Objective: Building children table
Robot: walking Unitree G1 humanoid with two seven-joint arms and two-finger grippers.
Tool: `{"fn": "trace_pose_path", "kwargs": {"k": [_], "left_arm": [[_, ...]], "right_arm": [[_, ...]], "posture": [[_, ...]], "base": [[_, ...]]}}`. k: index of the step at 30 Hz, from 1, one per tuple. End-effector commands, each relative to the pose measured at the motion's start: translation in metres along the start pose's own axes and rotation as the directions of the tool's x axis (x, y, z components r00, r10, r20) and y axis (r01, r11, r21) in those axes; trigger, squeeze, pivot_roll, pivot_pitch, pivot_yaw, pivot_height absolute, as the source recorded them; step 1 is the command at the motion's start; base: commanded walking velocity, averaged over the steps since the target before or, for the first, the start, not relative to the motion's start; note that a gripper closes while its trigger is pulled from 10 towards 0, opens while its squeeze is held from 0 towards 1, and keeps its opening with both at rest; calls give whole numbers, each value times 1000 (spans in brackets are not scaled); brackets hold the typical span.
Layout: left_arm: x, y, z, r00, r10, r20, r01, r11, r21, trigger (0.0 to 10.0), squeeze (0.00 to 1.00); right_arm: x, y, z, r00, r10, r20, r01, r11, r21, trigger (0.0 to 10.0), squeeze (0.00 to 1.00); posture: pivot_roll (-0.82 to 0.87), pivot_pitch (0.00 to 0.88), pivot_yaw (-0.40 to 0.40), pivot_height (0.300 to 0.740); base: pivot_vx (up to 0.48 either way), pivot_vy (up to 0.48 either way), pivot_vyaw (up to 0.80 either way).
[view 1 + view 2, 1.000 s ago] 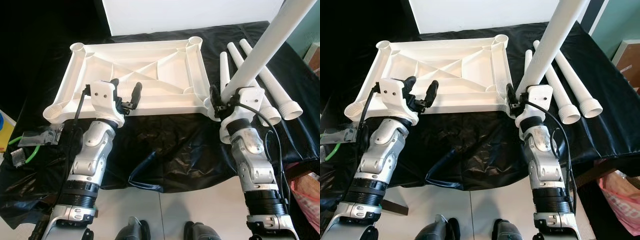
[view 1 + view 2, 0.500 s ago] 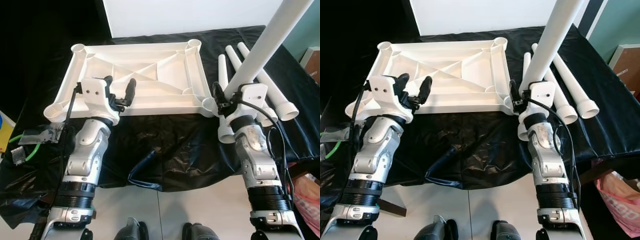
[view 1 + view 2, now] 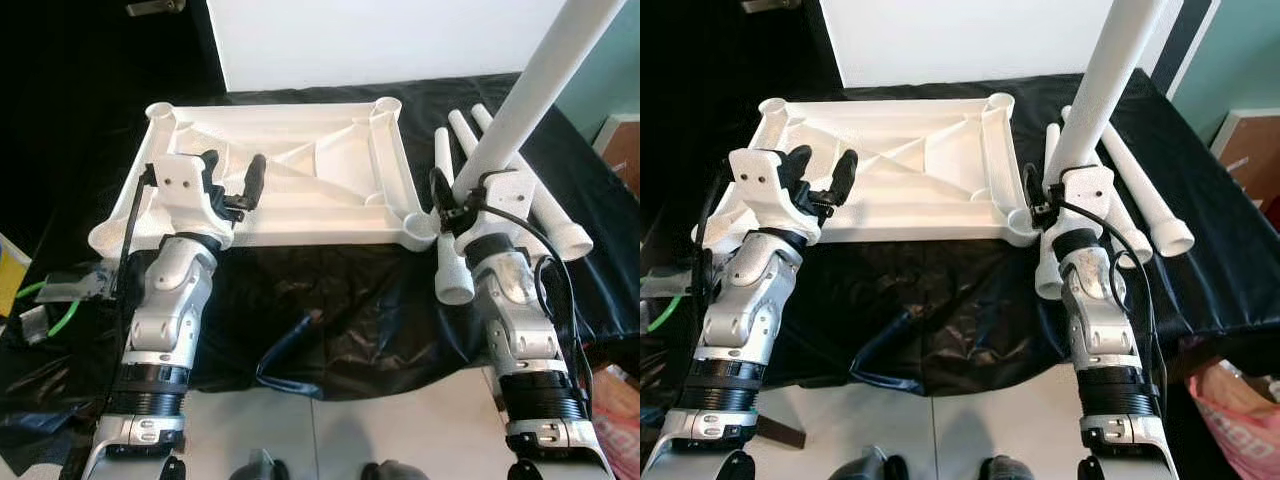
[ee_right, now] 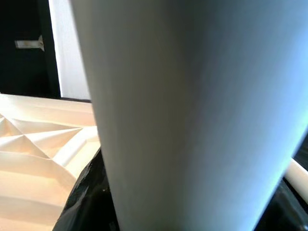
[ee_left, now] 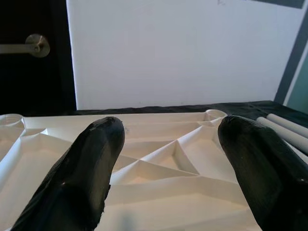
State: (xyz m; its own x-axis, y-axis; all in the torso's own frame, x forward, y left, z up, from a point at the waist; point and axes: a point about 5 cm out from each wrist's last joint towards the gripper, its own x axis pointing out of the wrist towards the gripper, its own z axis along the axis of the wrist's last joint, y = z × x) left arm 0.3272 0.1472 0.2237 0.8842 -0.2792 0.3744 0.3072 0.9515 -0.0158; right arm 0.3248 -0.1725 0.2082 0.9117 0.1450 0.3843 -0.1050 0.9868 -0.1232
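A white tabletop (image 3: 320, 236) lies upside down on the black-covered table, showing ribs and round corner sockets. My left gripper (image 3: 234, 165) hovers open over its near-left part, with nothing between the fingers (image 5: 91, 159). My right gripper (image 3: 460, 190) is shut on a long white table leg (image 3: 530, 90), held steeply upright and leaning right. The leg's lower end is hidden behind the gripper, close to the near-right corner socket (image 3: 418, 228). In the right wrist view the leg (image 4: 192, 120) stands close beside the tabletop (image 4: 38, 144).
Three more white legs (image 3: 545, 215) lie side by side on the black cloth right of the tabletop. A loose black plastic sheet (image 3: 320, 310) hangs over the front edge. A green cable and clear bag (image 3: 60, 300) sit at the left. A white panel (image 3: 370, 40) stands behind.
The head view has shifted a little. My left gripper has drifted left and farther in over the tabletop, still open. The right gripper keeps the leg, now slightly more upright.
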Motion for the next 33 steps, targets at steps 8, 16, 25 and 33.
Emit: {"fn": "trace_pose_path", "kwargs": {"k": [8, 16, 25, 33], "left_arm": [[-2, 3, -1, 999, 49, -8, -49, 999, 1, 10000, 0], [-8, 4, 1, 998, 65, -1, -65, 998, -18, 10000, 0], [-9, -3, -1, 1000, 14, -19, -14, 1000, -10, 10000, 0], [-12, -26, -16, 980, -162, -115, 163, 987, 1, 10000, 0]], "right_arm": [[2, 1, 2, 1000, 10, 22, -10, 1000, 0, 10000, 0], [3, -1, 1, 1000, 25, 12, -24, 999, -29, 10000, 0], [3, -2, 0, 1000, 30, 6, -30, 999, -36, 10000, 0], [3, -2, 0, 1000, 25, 3, -24, 999, -41, 10000, 0]], "posture": [[-21, 78, -2, 740], [-17, 97, -17, 740], [-20, 111, -10, 740], [-30, 119, 5, 740]], "base": [[285, 0, 0], [257, 0, 0], [0, 0, 0], [0, 0, 0]]}}
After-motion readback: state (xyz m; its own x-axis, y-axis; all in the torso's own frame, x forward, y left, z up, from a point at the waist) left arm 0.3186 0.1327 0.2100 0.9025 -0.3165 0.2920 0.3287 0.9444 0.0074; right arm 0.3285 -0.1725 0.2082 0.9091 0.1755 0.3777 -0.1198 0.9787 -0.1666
